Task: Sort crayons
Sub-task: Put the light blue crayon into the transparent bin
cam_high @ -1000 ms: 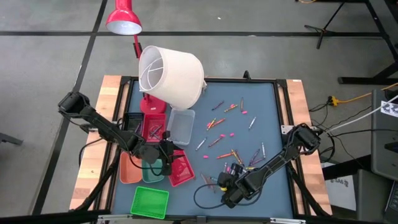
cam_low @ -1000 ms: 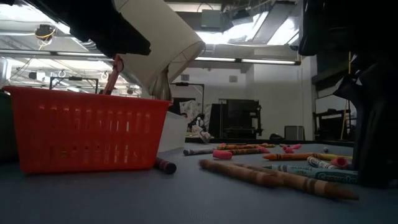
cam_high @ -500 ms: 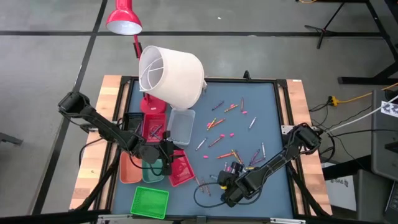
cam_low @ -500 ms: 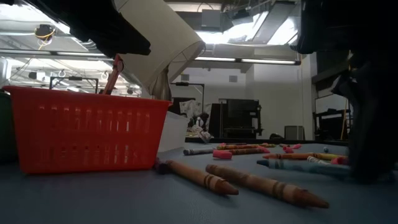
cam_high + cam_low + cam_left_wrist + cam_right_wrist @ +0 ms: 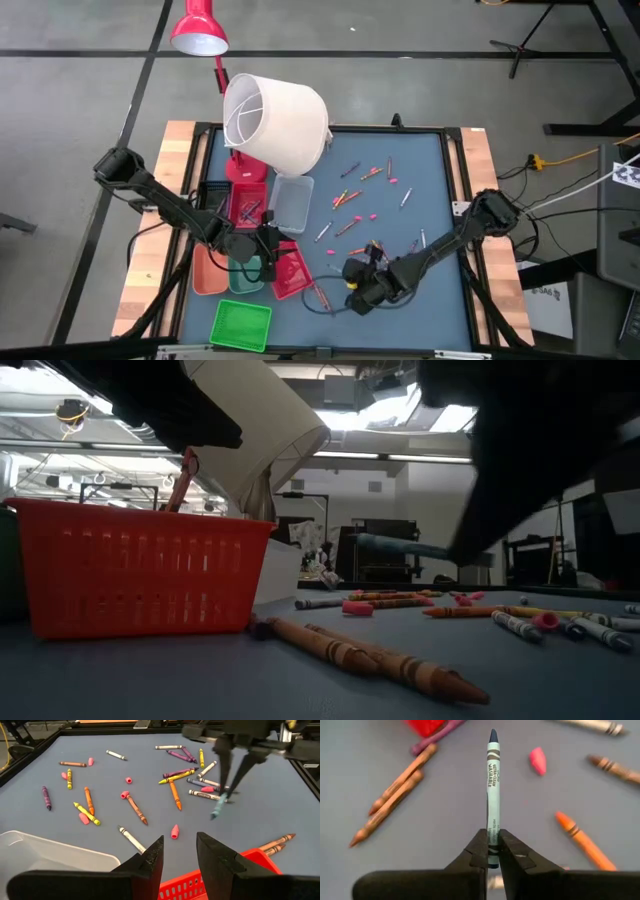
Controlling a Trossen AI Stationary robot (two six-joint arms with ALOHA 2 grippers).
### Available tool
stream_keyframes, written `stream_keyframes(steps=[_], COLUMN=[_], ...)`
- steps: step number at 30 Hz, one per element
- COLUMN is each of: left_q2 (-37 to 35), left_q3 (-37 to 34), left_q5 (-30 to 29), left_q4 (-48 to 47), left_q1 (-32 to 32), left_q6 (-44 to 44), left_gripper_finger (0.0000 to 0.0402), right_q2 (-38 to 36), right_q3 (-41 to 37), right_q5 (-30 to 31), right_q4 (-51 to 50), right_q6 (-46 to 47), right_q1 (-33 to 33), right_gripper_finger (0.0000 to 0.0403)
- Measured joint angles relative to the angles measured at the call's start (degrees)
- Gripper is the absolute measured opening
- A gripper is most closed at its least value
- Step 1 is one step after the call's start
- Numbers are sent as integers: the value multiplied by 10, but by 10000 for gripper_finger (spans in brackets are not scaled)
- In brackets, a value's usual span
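Covering the table (image 5: 440, 160) is a blue-grey mat, wooden strips along both sides, grey floor around it. A red lamp (image 5: 198, 28) and a white lampshade (image 5: 275, 120) stand at the far edge; a workshop room shows beyond in the low view.

Left gripper (image 5: 179, 851): fingers spread apart, nothing between them, hovering at the red basket (image 5: 290, 272).

Right gripper (image 5: 492, 851): arm reaches in low across the near side, fingers pinching the end of a blue-grey crayon (image 5: 492, 780), lifted off the mat, tip pointing away from the wrist.

Other crayons (image 5: 172, 787) lie scattered mid-table; two brown crayons (image 5: 370, 657) lie just beside the basket.
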Motion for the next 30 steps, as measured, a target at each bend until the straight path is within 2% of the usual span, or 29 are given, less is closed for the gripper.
stream_keyframes(steps=[8,21,30], left_q2=[0,0,0], left_q3=[0,0,0], left_q5=[0,0,0], left_q4=[0,0,0], left_q1=[0,0,0], left_q6=[0,0,0], left_gripper_finger=[100,100,100], right_q2=[0,-1,-1], right_q3=[1,1,1], right_q5=[17,14,11], right_q4=[48,235,300], right_q6=[-100,-256,-288], right_q1=[-80,-191,-250], right_gripper_finger=[26,26,26])
